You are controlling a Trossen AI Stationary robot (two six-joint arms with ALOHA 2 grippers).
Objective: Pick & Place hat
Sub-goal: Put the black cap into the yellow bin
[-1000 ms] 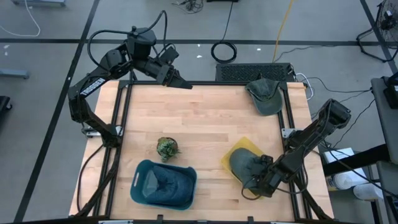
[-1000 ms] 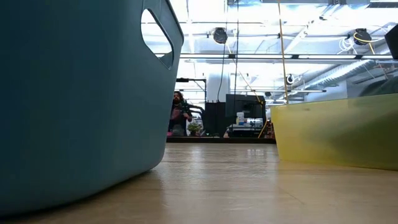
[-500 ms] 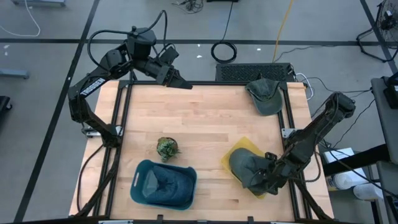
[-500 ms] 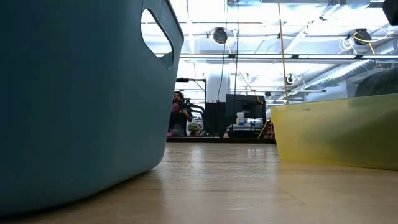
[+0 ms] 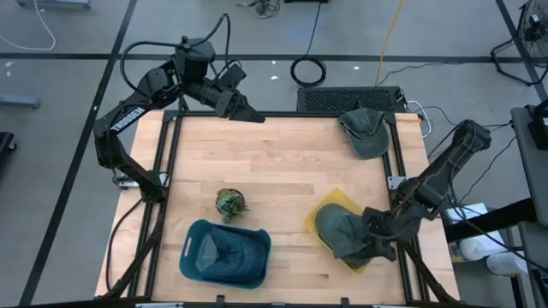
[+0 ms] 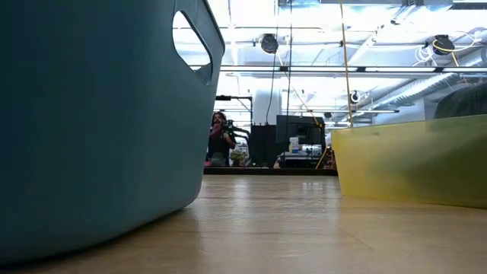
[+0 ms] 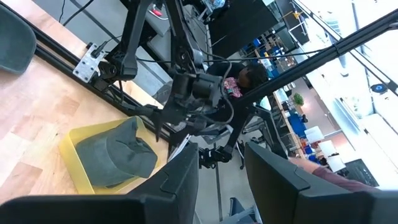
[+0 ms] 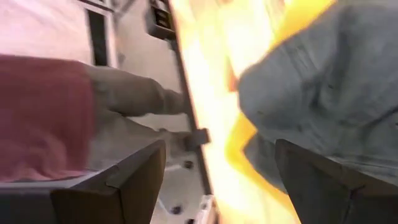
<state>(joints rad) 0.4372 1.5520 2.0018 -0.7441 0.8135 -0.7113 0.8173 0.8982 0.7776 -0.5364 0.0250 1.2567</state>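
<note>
Right gripper: jaws spread wide, nothing between them, positioned at the near-right edge of the grey-green hat, just beside or barely touching the fabric; contact not determinable. In the right wrist view, both fingers well apart, with the hat cloth ahead of them, not clamped. Hat resting inside the yellow tray at the near right of the wooden table, crown overhanging the tray's near rim. Judged status: placement of this hat effectively complete, release done, withdrawal of the right arm outstanding. Second hat, same colour, lying at the far right table edge, well apart from the tray; pick and transfer judged as remaining, if required. Left gripper: parked over the far-left table edge, jaws narrow with a small gap, empty, idle. Elsewhere on the table: teal bin at near left, small green plant-like object just beyond it, both untouched. Person visible far behind in the low view.
</note>
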